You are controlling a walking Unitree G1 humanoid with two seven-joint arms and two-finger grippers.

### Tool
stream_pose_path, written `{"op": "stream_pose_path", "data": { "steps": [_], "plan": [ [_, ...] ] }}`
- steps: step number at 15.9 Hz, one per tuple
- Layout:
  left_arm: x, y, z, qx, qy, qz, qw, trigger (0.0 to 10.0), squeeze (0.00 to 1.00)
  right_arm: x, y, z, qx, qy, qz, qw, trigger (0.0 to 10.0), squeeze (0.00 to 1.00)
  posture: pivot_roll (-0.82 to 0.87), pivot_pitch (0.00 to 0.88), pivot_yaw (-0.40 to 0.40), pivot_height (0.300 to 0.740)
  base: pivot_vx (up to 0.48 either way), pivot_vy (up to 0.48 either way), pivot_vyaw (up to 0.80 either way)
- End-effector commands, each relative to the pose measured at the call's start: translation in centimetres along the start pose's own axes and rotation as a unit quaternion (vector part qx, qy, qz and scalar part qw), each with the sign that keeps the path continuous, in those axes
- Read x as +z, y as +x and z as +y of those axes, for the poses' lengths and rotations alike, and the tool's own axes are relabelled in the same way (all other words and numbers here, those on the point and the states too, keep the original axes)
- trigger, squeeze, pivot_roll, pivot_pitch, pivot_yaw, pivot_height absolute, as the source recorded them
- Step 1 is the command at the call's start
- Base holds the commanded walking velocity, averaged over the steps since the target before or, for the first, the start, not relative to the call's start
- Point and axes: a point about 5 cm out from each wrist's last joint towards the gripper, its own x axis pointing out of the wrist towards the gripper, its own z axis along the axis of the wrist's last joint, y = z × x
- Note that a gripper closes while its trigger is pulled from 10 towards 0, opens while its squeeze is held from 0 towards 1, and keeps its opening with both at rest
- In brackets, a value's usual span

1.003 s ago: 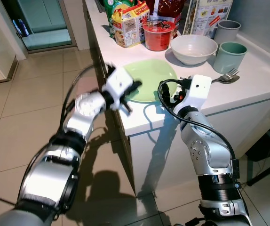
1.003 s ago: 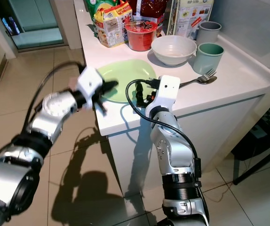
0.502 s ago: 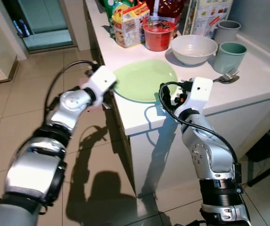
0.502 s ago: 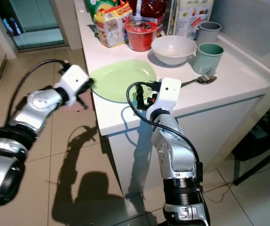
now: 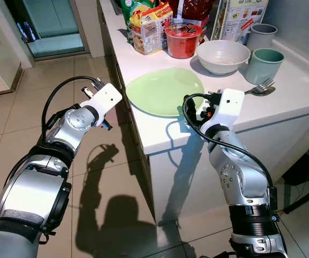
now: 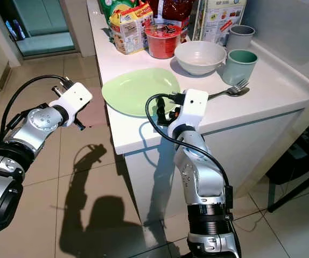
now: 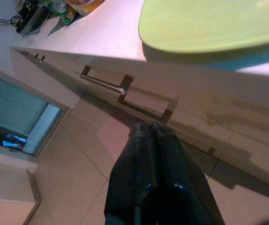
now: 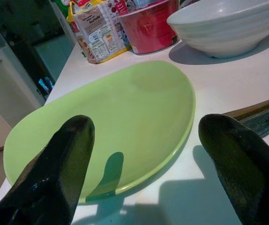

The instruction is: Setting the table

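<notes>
A pale green plate (image 5: 165, 91) lies near the front left corner of the white counter (image 5: 160, 134), its left rim reaching just past the counter's edge. My left gripper (image 7: 153, 133) is shut on nothing. It hangs over the floor beside the counter's side, left of and lower than the plate. My right gripper (image 8: 146, 124) is open at the plate's near right rim, low over the counter, with one finger (image 8: 64, 159) over the plate and the other off it. A fork (image 5: 259, 88) lies at the right.
Behind the plate stand a white bowl (image 5: 223, 55), a teal cup (image 5: 264, 63), a grey cup (image 5: 261, 35), a red tub (image 5: 182, 40) and snack packets (image 5: 149, 27). A drawer handle (image 7: 104, 84) runs along the counter's side. Tiled floor spreads to the left.
My left gripper has drawn back from the plate's left rim, moving left and down off the counter. The plate's left edge now shows in full. The right arm has barely moved.
</notes>
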Motion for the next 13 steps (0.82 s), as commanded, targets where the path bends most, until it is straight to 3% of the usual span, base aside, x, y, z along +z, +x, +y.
{"op": "stream_pose_path", "data": {
  "steps": [1,13],
  "plan": [
    [0.8,0.1,0.6,0.009,0.012,-0.002,1.0,10.0,0.0,0.0,-0.2,0.1,0.0,-0.001,0.003,1.0,10.0,0.0,0.02,0.0,0.087,0.74,0.0,0.0,0.0],
    [3.5,1.0,-0.4,-0.005,0.005,-0.053,0.999,10.0,0.0,-0.4,-0.1,0.2,-0.002,-0.003,0.009,1.0,10.0,0.0,0.02,0.0,0.097,0.74,0.0,0.0,0.0]
  ]
}}
